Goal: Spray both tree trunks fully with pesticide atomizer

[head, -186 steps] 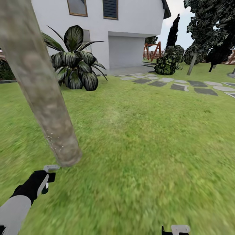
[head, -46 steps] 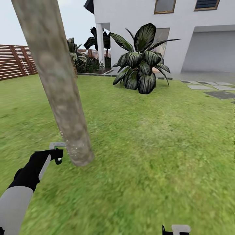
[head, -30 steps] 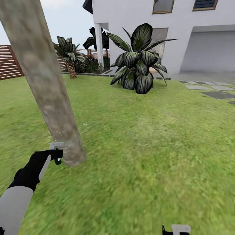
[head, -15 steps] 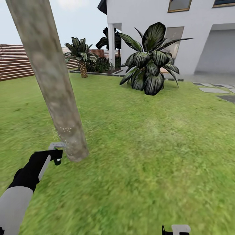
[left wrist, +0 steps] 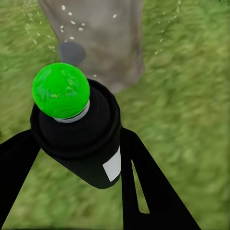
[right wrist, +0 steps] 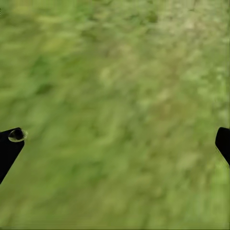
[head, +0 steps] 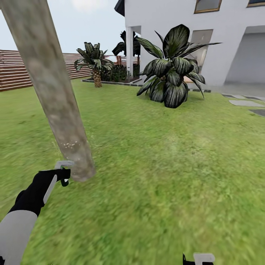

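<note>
While the lawn (head: 165,176) spread wide and green toward a white house (head: 165,22) and a brown slat fence (head: 14,73), one thick, pale grey-brown tree trunk (head: 55,92) leaned across the left of the head view, its foot set in the grass. A big dark-leaved plant (head: 171,71) stood before the house, and a small palm (head: 94,64) near the fence. Low on the trunk clung a scatter of whitish pesticide specks (head: 70,144); the left wrist view showed them over the bark and the grass beside it. The left gripper (head: 62,173) hung just beside the trunk's base, its two black fingers (left wrist: 143,191) clamped on either side of the pesticide atomizer (left wrist: 81,139), a black body whose tip glowed bright green and pointed at the trunk. The right gripper (right wrist: 115,143) hovered over bare grass, its jaws spread wide apart with nothing between them.
</note>
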### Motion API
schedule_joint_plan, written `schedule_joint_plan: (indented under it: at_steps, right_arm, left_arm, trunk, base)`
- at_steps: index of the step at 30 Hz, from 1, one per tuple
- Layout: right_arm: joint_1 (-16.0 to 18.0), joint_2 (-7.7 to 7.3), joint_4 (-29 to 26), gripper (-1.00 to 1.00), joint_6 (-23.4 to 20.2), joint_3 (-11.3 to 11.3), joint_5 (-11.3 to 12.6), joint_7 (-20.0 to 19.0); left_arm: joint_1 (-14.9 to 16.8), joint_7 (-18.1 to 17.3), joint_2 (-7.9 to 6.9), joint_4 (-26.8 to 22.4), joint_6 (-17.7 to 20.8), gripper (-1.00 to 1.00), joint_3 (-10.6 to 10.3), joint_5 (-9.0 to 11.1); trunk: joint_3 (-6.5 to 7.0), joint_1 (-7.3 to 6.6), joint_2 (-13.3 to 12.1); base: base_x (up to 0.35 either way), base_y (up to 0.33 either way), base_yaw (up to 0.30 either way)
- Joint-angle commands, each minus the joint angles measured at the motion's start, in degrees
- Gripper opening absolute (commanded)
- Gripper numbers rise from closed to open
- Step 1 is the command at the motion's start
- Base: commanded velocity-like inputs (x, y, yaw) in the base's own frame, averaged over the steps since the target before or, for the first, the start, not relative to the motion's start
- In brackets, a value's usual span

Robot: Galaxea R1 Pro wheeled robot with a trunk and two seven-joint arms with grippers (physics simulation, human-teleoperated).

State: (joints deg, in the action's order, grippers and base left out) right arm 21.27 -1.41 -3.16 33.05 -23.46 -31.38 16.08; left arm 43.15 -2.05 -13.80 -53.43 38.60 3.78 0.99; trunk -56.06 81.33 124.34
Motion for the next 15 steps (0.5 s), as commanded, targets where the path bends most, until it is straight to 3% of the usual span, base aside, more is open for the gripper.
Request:
schedule_joint_plan:
  at_steps: [1,7,11,13,15]
  right_arm:
    - [0.00,0.00,0.00,1.00,0.00,0.01,0.00,0.00]
    - [0.00,0.00,0.00,1.00,0.00,0.02,0.00,-0.04]
    - [0.00,-0.07,0.07,1.00,0.04,0.03,-0.07,-0.08]
    - [0.00,-0.09,0.09,1.00,0.06,0.06,-0.09,-0.09]
    - [0.00,-0.09,0.09,1.00,0.02,0.06,-0.09,-0.09]
  left_arm:
    - [0.00,0.02,0.00,0.00,-0.01,-1.00,-0.02,-0.02]
    - [0.00,0.21,0.07,0.35,-0.01,-1.00,-0.09,-0.09]
    - [-0.14,3.67,-0.04,0.98,-0.01,-1.00,-0.04,0.02]
    - [-0.25,3.95,-2.04,3.83,-0.39,-1.00,-0.01,0.21]
    - [-0.26,3.97,-2.77,6.76,-0.90,-1.00,0.24,0.40]
  trunk:
    - [0.00,0.00,0.00]
    - [0.00,0.00,0.00]
    - [0.00,0.00,0.00]
    - [0.00,0.00,0.00]
    - [0.00,0.00,0.00]
  base:
    - [0.182,-0.236,0.271]
    - [0.190,-0.232,0.267]
    - [0.192,-0.231,0.052]
    - [0.192,-0.231,0.002]
    - [0.192,-0.231,0.001]
